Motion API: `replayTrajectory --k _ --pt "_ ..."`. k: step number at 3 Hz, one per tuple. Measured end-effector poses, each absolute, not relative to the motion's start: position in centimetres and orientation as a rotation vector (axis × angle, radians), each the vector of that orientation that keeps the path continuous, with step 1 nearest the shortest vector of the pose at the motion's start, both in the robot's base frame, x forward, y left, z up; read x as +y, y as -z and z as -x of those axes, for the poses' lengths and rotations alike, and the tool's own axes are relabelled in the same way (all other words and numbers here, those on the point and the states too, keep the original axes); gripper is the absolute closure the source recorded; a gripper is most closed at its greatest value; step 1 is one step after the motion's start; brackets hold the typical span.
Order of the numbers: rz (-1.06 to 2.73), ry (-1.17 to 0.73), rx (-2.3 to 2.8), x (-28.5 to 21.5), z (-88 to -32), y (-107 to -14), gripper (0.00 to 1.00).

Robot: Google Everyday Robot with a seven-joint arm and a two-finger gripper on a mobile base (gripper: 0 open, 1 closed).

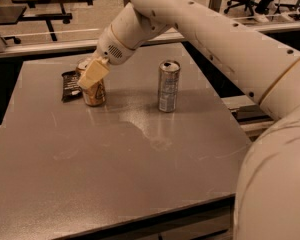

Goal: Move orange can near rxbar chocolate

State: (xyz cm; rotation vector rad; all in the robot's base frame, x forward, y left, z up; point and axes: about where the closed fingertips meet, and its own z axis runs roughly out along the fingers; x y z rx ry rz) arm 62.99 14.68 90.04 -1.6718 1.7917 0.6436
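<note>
The orange can [95, 95] stands upright on the grey table [140, 154] at its far left, right beside the rxbar chocolate [70, 85], a dark flat wrapper lying just left of it. My gripper [91, 78] reaches down from the upper right and is opening at the orange can's upper part. One cream finger [93, 72] covers the can's top and front. The can's base looks to rest on the table.
A taller, slimmer silver can [168, 86] stands upright at the table's middle back, right of the orange can. My arm [200, 29] crosses above the table's far right. The table's right edge meets a ledge [245, 111]. Other tables and chairs stand behind.
</note>
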Motion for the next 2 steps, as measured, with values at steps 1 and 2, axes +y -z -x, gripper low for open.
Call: replayTrajectory --k 1,2 --pt "1.675 -0.649 1.79 14.87 -62.96 -89.85 0.0" --pt "1.675 -0.649 1.79 14.87 -62.96 -89.85 0.0"
